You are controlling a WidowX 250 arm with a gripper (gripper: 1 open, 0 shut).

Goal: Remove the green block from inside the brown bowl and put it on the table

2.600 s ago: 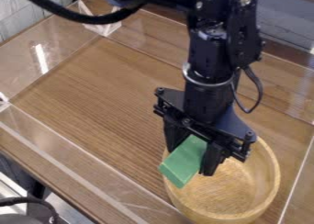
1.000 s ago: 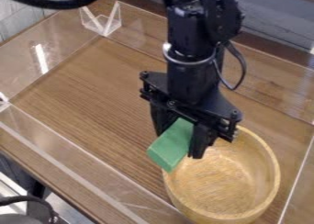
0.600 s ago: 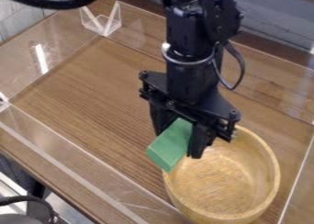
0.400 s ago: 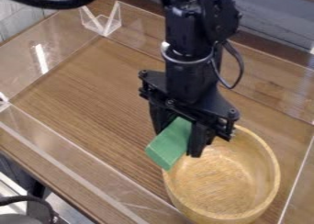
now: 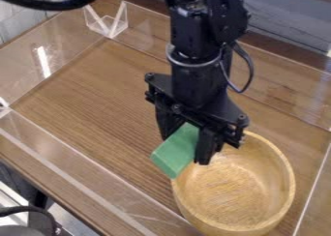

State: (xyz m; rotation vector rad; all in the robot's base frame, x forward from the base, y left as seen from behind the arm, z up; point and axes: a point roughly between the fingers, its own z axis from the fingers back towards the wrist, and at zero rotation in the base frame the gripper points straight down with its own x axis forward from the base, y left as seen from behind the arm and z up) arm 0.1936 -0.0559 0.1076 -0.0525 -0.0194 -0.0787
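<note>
My black gripper hangs over the left rim of the brown bowl, shut on the green block. The block is a bright green slab, tilted, held in the air with its lower end sticking out below the fingers. It hovers above the bowl's left edge and the table beside it, touching neither. The bowl is light tan wood, wide and shallow, at the lower right, and nothing lies inside it. The arm rises from the gripper toward the top of the view.
Clear plastic walls edge the wood-grain tabletop at the left and front. A small clear plastic stand sits at the back left. Black cables trail along the arm at the top.
The gripper has drifted slightly left with the green block in it, a little farther from the bowl's centre. Its grip on the block is unchanged.
</note>
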